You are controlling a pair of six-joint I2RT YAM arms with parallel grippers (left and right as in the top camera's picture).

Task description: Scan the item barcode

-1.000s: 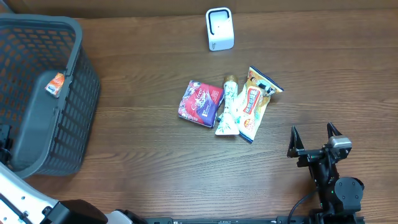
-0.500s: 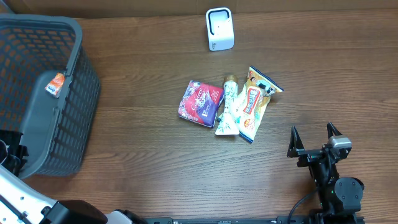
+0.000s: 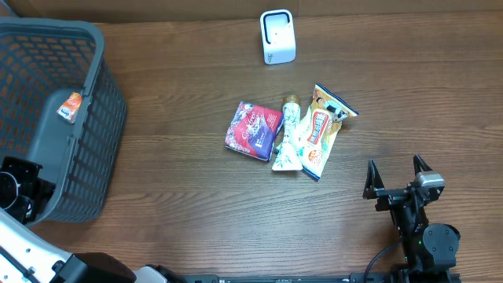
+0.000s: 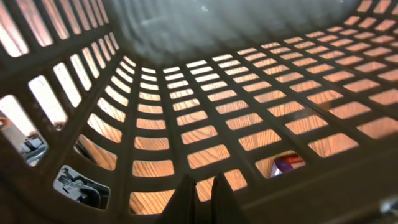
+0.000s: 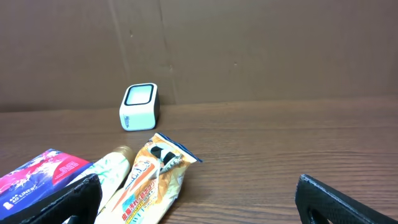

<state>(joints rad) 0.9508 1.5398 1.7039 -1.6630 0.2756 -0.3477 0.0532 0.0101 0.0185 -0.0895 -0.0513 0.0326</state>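
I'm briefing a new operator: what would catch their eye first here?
Side by side mid-table lie a red pouch, a pale tube and an orange snack bag. A big grey basket fills the left edge, and a small white scanner stands at the far edge.

Overhead: straight down on the table (image 3: 196, 196). Left wrist: close against the basket (image 4: 202, 121). Right wrist: low, toward the far-edge scanner (image 5: 139, 107), shared overhead.
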